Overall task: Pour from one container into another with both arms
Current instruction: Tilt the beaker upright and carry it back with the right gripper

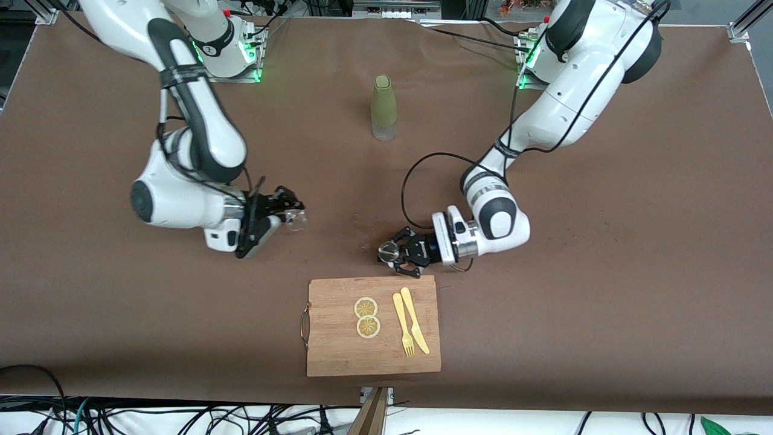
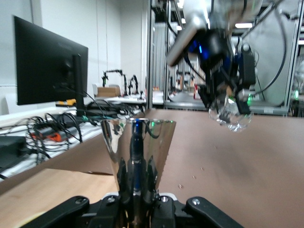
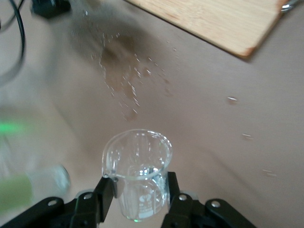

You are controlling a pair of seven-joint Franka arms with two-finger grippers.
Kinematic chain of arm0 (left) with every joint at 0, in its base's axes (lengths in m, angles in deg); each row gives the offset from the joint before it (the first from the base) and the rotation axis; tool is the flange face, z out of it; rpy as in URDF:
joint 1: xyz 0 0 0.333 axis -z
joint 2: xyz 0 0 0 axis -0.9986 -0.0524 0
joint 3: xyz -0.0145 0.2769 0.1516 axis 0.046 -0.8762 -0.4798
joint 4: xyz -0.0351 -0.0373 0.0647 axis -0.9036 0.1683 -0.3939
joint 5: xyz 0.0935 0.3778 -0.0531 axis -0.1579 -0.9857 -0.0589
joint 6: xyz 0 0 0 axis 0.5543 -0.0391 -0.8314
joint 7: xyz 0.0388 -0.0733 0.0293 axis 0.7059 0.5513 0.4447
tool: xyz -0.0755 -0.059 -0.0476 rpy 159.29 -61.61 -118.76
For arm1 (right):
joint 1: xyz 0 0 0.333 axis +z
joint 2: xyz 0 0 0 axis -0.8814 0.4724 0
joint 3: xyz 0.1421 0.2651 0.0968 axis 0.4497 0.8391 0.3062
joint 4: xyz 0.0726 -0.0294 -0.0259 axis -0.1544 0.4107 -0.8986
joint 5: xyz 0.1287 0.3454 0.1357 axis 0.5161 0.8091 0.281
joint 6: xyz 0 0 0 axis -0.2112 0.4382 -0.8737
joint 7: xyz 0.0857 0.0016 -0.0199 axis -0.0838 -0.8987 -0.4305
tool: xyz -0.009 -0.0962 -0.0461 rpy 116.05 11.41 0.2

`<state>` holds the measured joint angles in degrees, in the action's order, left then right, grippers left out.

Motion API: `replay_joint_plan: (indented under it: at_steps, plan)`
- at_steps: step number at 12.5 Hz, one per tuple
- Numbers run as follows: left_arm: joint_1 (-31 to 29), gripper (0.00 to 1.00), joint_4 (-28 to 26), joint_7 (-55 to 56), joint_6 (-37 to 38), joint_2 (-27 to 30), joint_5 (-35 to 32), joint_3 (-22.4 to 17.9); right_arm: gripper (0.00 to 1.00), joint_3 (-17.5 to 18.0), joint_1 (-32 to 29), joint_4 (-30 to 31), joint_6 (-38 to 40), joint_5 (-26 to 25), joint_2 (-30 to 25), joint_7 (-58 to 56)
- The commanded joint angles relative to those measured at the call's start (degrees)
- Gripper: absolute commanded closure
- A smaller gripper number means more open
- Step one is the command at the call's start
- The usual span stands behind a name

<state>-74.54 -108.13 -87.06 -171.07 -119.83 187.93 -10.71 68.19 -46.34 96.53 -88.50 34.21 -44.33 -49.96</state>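
My left gripper (image 1: 394, 251) (image 2: 137, 173) is shut on a shiny metal cone-shaped cup (image 1: 388, 248) (image 2: 137, 142), low over the brown table beside the cutting board's edge. My right gripper (image 1: 292, 212) (image 3: 139, 190) is shut on a small clear glass beaker (image 1: 296, 221) (image 3: 140, 173), held tilted over the table toward the right arm's end. The left wrist view also shows the glass beaker (image 2: 231, 113) hanging in the right gripper farther off. The two containers are well apart.
A green bottle (image 1: 383, 109) stands upright mid-table near the bases. A wooden cutting board (image 1: 338, 356) (image 3: 213, 21) near the front edge carries two lemon slices (image 1: 366, 316), a yellow fork (image 1: 402, 326) and a yellow knife (image 1: 415, 323). A wet patch with droplets (image 3: 121, 61) marks the table.
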Motion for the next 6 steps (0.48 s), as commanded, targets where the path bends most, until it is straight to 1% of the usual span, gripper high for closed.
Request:
replay_joint_plan:
  at_steps: [1,3,6]
  plan:
    - [-1.73,1.0,-4.38,3.85,8.38,3.13,1.83,-3.64,0.84,0.87,-5.61,1.52,1.55,-0.39,0.02,-16.01]
    - [-2.96,1.0,-5.78,5.0,12.09,4.53,1.04,-6.46,0.84,0.87,-8.6,2.49,1.46,-0.3,0.55,-26.74]
    - [-6.38,1.0,-8.33,8.95,20.43,6.38,-5.27,-10.42,0.84,0.87,-13.78,2.5,1.46,0.05,2.22,-41.51]
